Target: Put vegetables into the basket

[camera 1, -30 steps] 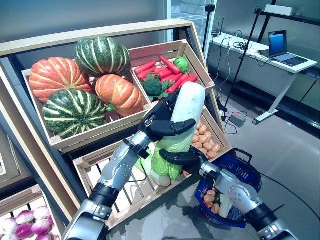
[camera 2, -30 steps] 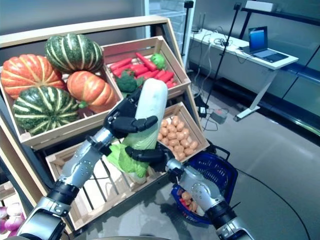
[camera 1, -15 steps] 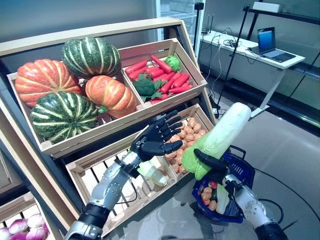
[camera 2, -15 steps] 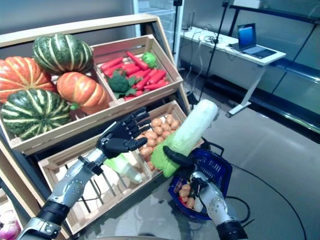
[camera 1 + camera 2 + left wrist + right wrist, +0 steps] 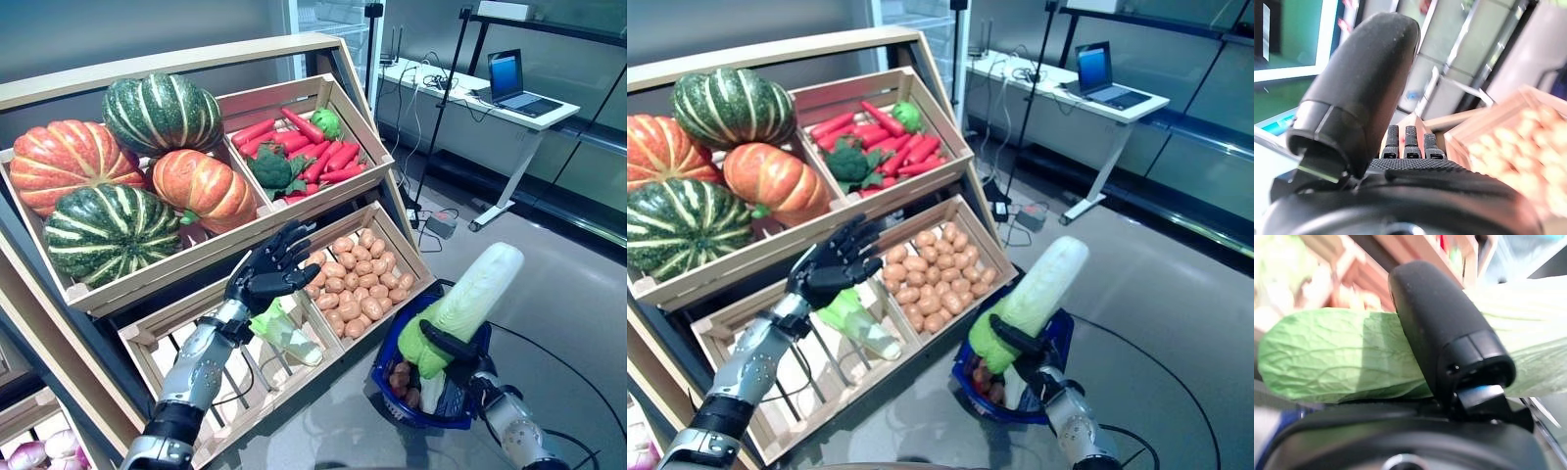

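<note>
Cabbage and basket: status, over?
Right hand shut on the cabbage, held tilted over the blue basket. Left hand open, empty, over the lower crate. Nothing blocking the basket.

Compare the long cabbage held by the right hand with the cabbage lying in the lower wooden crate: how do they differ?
The held long pale-green napa cabbage stands tilted above the blue plastic basket, gripped by the right hand. The smaller green-white cabbage lies untouched on the slatted wooden crate. Both have green leaves.

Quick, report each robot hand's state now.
Left robot hand: open, holding nothing.
Right robot hand: shut on the napa cabbage, above the blue basket.
</note>
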{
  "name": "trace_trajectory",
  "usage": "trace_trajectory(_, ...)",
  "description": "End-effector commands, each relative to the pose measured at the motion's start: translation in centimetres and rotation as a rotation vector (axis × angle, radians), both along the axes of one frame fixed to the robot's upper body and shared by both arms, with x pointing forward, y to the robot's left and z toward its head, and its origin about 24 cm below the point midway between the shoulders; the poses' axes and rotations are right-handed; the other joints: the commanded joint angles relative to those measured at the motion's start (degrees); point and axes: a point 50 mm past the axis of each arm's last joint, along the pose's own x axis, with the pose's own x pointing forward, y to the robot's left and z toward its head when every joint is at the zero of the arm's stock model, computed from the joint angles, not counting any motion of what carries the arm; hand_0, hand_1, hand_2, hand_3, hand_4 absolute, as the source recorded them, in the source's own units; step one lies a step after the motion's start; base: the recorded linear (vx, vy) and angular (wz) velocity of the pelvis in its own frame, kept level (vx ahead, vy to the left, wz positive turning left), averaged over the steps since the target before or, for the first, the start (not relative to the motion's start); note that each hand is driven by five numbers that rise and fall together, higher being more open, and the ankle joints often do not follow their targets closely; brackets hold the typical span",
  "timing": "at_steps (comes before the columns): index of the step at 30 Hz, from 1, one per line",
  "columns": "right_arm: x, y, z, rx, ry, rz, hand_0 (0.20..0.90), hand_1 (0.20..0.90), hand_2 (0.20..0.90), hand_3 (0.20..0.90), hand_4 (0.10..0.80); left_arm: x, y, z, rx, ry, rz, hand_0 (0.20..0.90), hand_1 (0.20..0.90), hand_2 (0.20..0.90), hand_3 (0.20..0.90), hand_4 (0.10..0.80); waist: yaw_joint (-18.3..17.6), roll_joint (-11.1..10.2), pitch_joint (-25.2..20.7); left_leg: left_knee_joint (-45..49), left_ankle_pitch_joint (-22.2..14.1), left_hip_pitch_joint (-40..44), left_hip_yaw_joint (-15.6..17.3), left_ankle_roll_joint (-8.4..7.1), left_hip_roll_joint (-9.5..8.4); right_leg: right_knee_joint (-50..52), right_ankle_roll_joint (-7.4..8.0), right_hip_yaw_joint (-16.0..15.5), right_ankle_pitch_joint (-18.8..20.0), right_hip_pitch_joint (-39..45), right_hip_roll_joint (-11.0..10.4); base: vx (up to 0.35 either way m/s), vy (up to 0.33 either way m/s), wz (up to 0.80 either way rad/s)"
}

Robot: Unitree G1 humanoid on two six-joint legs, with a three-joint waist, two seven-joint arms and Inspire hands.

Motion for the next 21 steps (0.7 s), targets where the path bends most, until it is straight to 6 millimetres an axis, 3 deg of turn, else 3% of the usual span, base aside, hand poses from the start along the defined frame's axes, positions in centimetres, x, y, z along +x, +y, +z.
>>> trace_trajectory(1, 4.6, -3.7, 5.0, -0.164, -0.225, -0.166, 0.3, 0.3, 0.3, 0.3, 0.4, 1.4, 0.6, 2.3, 0.011, -0.149, 0.077, 0.9, 0.9, 0.9, 0.9, 0.8, 1.9, 0.0, 1.1, 0.5, -8.2, 2.7, -1.8, -0.15, -0.27, 0.3, -4.1, -1.4, -2.5, 0.7, 2.3, 0.049, -0.07, 0.01)
trace_trajectory(7, 4.3, -5.9, 4.0, -0.197, -0.109, -0.297, 0.3, 0.3, 0.3, 0.3, 0.4, 0.0, 0.6, -0.7, 0.013, -0.024, 0.128, 0.9, 0.9, 0.9, 0.9, 0.8, 4.0, 0.0, 2.8, 0.5, -7.8, 2.4, -2.9, -0.25, -0.15, 0.3, -4.57, -2.3, -2.5, 0.9, 2.4, 0.036, -0.072, 0.02)
trace_trajectory(15, 4.6, -7.5, 3.9, -0.295, -0.001, -0.41, 0.3, 0.3, 0.3, 0.3, 0.4, -0.4, 1.0, -1.1, -0.011, -0.01, 0.214, 0.9, 0.9, 0.9, 0.9, 0.8, 6.3, 0.1, 4.2, 1.0, -7.2, 1.9, -3.4, -0.89, 0.33, 0.3, -5.28, -3.4, -2.7, 0.7, 2.7, 0.049, -0.084, 0.09)
trace_trajectory(17, 5.3, -7.8, 4.5, -0.318, -0.005, -0.409, 0.3, 0.3, 0.3, 0.3, 0.4, -0.3, 1.1, -0.5, 0.017, -0.05, 0.212, 0.9, 0.9, 0.9, 0.9, 0.8, 6.4, -0.3, 5.8, 11.1, -10.1, -2.3, -1.3, -1.4, 0.89, 3.5, -6.08, -3.2, -3.8, -1.2, 2.1, -0.009, -0.058, 0.0)
trace_trajectory(18, 5.6, -7.8, 4.9, -0.327, -0.014, -0.411, 0.3, 0.3, 0.3, 0.3, 0.4, -0.2, 1.0, -0.2, 0.021, -0.069, 0.209, 0.9, 0.9, 0.9, 0.9, 0.8, 6.7, -0.4, 6.9, 16.1, -10.4, -4.9, -1.7, -1.6, 0.97, 5.2, -6.47, -3.2, -4.0, -2.0, 1.8, -0.148, -0.053, 0.01)
trace_trajectory(19, 6.3, -7.8, 5.5, -0.355, -0.029, -0.404, 0.3, 0.3, 0.3, 0.3, 0.4, 0.1, 0.9, 0.6, 0.037, -0.116, 0.202, 0.9, 0.9, 0.9, 0.9, 0.8, 7.2, -0.2, 9.4, 24.3, -10.6, -10.6, -3.7, -2.13, 1.33, 8.5, -7.26, -3.3, -4.6, -4.0, 1.9, -0.186, -0.036, 0.0)
trace_trajectory(21, 8.2, -7.4, 7.3, -0.387, -0.076, -0.395, 0.3, 0.3, 0.3, 0.3, 0.4, 1.1, 0.6, 2.3, 0.053, -0.201, 0.217, 0.9, 0.9, 0.9, 0.9, 0.8, 7.2, 1.0, 13.4, 26.2, -8.3, -16.5, -8.2, -3.03, 0.78, 13.1, -7.83, -2.6, -5.6, -7.6, 2.4, -0.268, 0.039, 0.02)
